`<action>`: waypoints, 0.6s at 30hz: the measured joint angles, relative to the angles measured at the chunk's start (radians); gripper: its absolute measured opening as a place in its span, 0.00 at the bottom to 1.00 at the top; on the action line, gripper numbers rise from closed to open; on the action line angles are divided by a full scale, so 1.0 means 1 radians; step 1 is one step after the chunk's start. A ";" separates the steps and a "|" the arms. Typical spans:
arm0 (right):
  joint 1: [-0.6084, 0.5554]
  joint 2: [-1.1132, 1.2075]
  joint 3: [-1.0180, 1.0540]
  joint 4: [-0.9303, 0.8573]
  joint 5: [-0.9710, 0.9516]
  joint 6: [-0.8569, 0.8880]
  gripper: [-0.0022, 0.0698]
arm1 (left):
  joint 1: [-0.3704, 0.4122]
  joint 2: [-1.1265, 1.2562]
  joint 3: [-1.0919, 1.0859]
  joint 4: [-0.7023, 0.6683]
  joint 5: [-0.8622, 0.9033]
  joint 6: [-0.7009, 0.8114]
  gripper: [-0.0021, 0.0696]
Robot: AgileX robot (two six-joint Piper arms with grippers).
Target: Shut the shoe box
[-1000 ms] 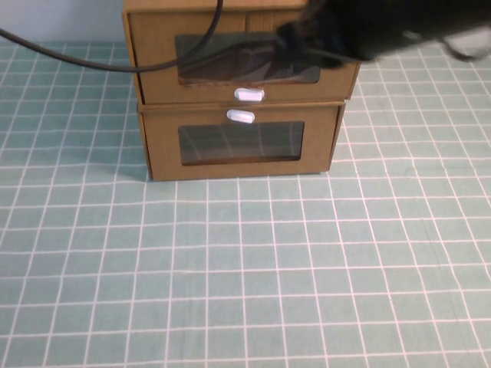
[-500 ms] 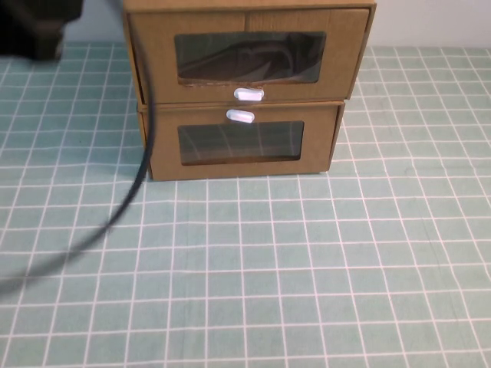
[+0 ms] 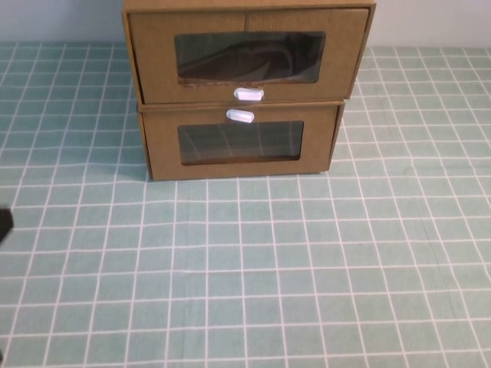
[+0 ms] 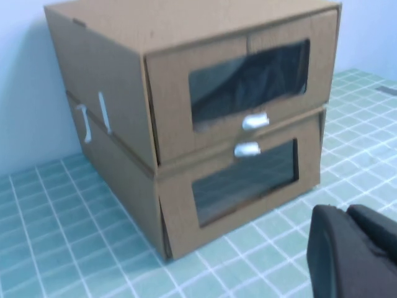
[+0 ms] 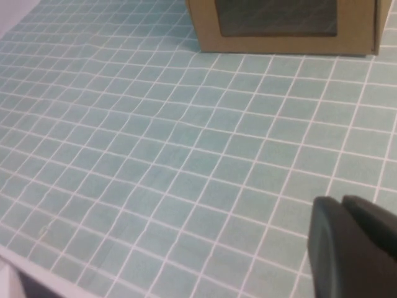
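Observation:
The shoe box (image 3: 245,57) is the upper of two stacked cardboard boxes at the back middle. It has a wide crinkled window and a white pull tab (image 3: 248,94) below that window. Its drawer front sits about flush with its shell. It also shows in the left wrist view (image 4: 248,81). My left gripper (image 4: 345,214) is shut and empty, low over the mat, in front of the boxes and apart from them. My right gripper (image 5: 342,203) is shut and empty over the mat, well short of the boxes. Neither gripper shows in the high view.
The similar lower box (image 3: 240,142), with its white tab above a smaller window, bears the shoe box and rests on the green grid mat (image 3: 253,268). A dark sliver of the left arm (image 3: 4,222) shows at the left edge. The mat's near edge (image 5: 25,264) shows in the right wrist view.
The black arm and its cable, which crossed in front of the shoe box, have swept left and out of the high view. The boxes have not moved.

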 joint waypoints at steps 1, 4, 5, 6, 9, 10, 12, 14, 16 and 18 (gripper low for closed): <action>0.000 -0.002 0.033 0.000 -0.037 -0.003 0.01 | 0.000 -0.027 0.032 -0.007 -0.008 0.007 0.02; 0.000 -0.004 0.145 0.002 -0.172 -0.026 0.01 | 0.000 -0.135 0.149 -0.016 -0.075 0.033 0.02; 0.000 -0.004 0.188 0.007 -0.232 -0.031 0.01 | 0.000 -0.169 0.186 -0.021 -0.111 0.036 0.02; 0.000 -0.004 0.232 0.013 -0.297 -0.036 0.01 | 0.000 -0.200 0.222 -0.031 -0.149 0.037 0.02; 0.000 -0.004 0.344 0.043 -0.479 -0.040 0.01 | 0.000 -0.269 0.308 -0.083 -0.276 0.037 0.02; 0.000 -0.004 0.380 0.049 -0.540 -0.042 0.01 | 0.000 -0.283 0.331 -0.095 -0.306 0.037 0.02; 0.000 -0.004 0.444 0.056 -0.639 -0.040 0.01 | 0.000 -0.297 0.389 -0.110 -0.370 0.037 0.02; 0.000 -0.004 0.493 0.058 -0.705 -0.040 0.01 | 0.000 -0.299 0.447 -0.115 -0.414 0.037 0.02; 0.000 -0.004 0.530 0.060 -0.751 -0.040 0.01 | 0.000 -0.299 0.492 -0.119 -0.452 0.037 0.02; 0.000 -0.004 0.558 0.060 -0.782 -0.040 0.01 | 0.000 -0.299 0.528 -0.121 -0.488 0.037 0.02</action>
